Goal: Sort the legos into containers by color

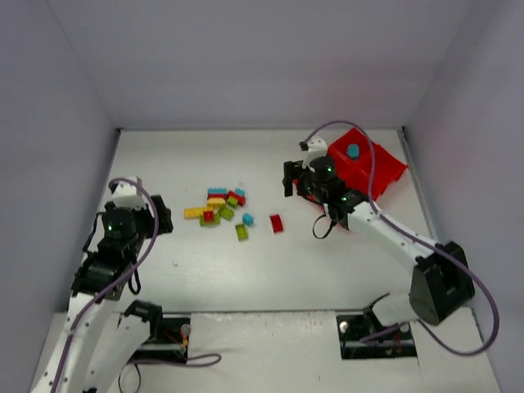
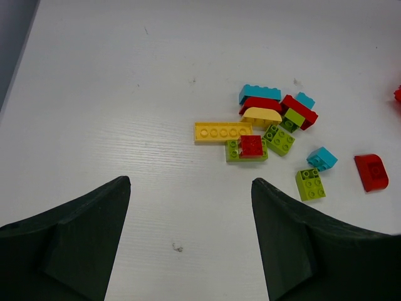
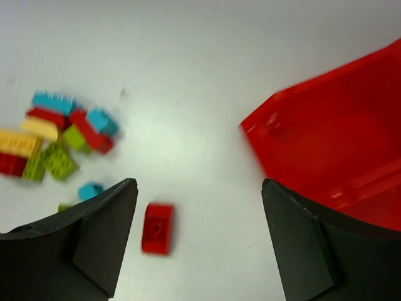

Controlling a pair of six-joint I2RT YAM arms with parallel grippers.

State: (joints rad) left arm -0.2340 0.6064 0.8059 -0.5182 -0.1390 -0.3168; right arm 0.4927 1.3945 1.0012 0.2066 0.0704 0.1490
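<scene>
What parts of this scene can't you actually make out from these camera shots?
1. The tray, top view: the right arm covers its left part, so the dividers are not seen whole.
2. The tray's inside, right wrist view: blurred and cut off by the right edge.
3. The brick pile: too small to count in the top view, blurred in the right wrist view.
4. A red scrap, left wrist view: cut off by the right edge, unidentifiable.

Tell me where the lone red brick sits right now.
In the top view, the lone red brick lies on the table just right of the brick pile, between it and the red tray.
</scene>
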